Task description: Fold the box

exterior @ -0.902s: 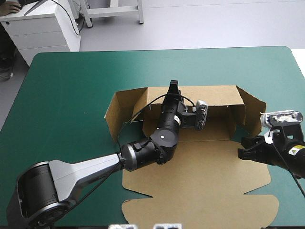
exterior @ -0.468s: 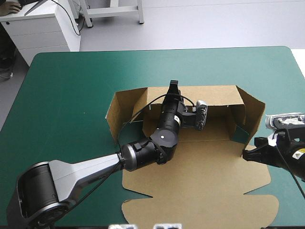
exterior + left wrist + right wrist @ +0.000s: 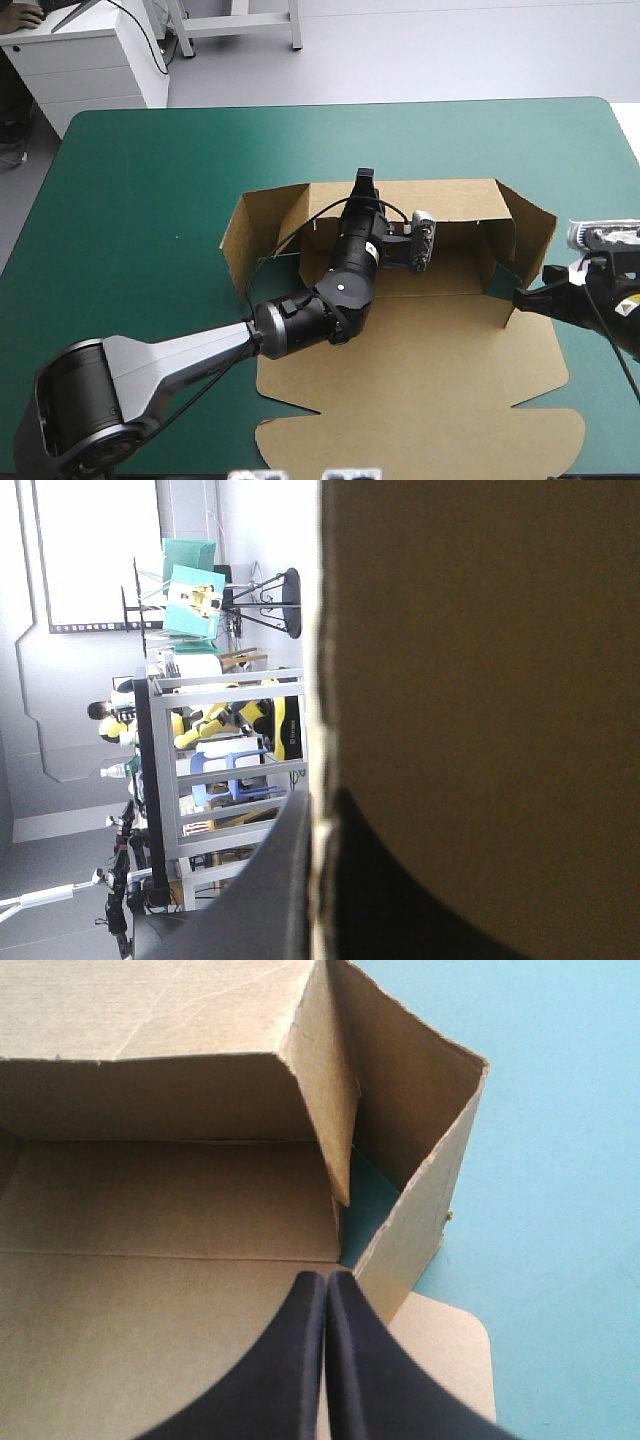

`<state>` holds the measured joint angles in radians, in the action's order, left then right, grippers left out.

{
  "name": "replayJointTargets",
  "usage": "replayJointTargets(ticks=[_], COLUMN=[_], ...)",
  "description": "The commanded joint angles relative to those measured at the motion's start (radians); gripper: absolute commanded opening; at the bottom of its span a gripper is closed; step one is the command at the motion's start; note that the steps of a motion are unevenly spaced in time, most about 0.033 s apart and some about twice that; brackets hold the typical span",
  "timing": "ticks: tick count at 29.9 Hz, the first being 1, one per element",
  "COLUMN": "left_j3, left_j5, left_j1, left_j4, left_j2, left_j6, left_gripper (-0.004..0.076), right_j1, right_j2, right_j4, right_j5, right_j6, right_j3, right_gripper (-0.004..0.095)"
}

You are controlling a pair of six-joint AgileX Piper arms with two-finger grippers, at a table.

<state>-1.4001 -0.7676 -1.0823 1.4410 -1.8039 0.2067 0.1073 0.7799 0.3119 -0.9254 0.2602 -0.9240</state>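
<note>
While the left gripper (image 3: 364, 180) clamps its fingers on the twelve-o'clock wall of the box (image 3: 420, 370), which sits from the centre of the tabletop (image 3: 150, 180) toward five o'clock, walls raised, lid flat, the right gripper (image 3: 520, 300) at its three o'clock has fingers pressed together, empty.

The table (image 3: 150, 180) has a teal-green cover with rounded far corners. Beyond its far edge lies a pale grey floor (image 3: 450, 50), evenly lit. A white drawer cabinet (image 3: 90, 60) stands off the far left corner with a black cable (image 3: 150, 40) trailing over it. White metal frame legs (image 3: 240, 20) stand beside it. The left wrist view looks level into the room: a grey wall (image 3: 60, 730), a grey metal rack (image 3: 170, 770), a blue chair (image 3: 222, 778).
</note>
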Motion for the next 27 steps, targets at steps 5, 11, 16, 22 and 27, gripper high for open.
replayJointTargets(ticks=[5,11,16,22,27], left_j3=[-0.025,-0.025,-0.025,-0.025,-0.025], left_j5=[-0.003,-0.003,-0.003,-0.005,-0.007], left_j1=[-0.008,-0.008,-0.008,-0.008,-0.008], left_j4=[0.051,0.051,0.051,0.051,0.051], left_j2=[0.055,0.055,0.055,0.055,0.055], left_j6=[0.015,0.015,0.015,0.015,0.019], left_gripper=[-0.0008,-0.0008,-0.0008,-0.0008,-0.0008], right_j1=[0.001,0.001,0.001,0.001,0.001], right_j2=[0.192,0.382,0.528,0.652,0.692], right_j4=[0.01,0.01,0.01,0.008,0.008], right_j5=[0.135,0.135,0.125,0.095,0.061], right_j6=[0.009,0.011,0.011,0.011,0.029], right_j3=[-0.151,-0.323,-0.452,-0.495,-0.495], right_gripper=[-0.001,-0.0014,-0.0014,-0.0014,-0.0014])
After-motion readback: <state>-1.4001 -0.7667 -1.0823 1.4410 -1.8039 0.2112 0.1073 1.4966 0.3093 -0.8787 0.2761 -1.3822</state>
